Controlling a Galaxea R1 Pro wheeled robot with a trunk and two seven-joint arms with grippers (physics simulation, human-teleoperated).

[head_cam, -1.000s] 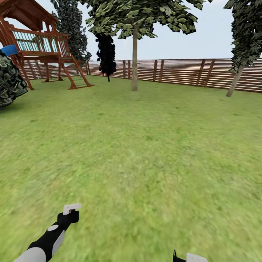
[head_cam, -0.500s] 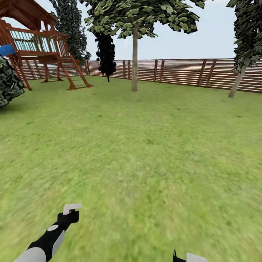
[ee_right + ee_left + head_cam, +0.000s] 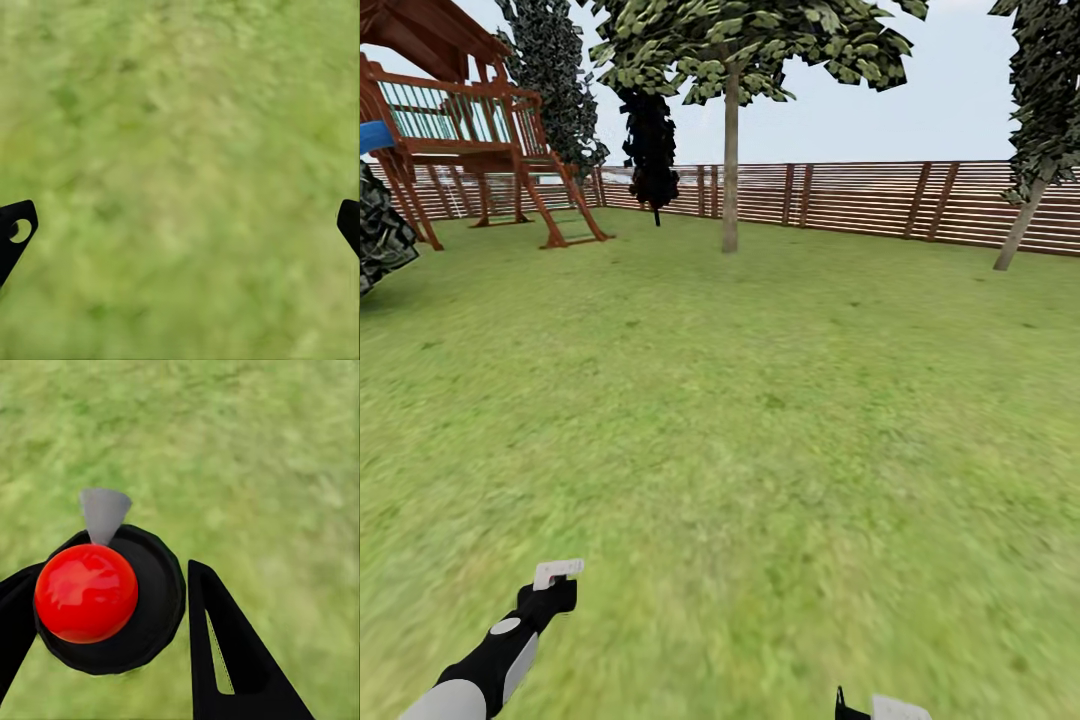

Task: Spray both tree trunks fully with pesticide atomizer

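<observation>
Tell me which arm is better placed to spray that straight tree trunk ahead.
Left. Its gripper already clamps the pesticide atomizer, red top between the fingers. The right gripper is open over grass, holding nothing. The tree trunk is far off, so driving closer likely comes first.

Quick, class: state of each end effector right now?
Left end effector: closed on the pesticide atomizer.
Right end effector: open, empty, grass below.
</observation>
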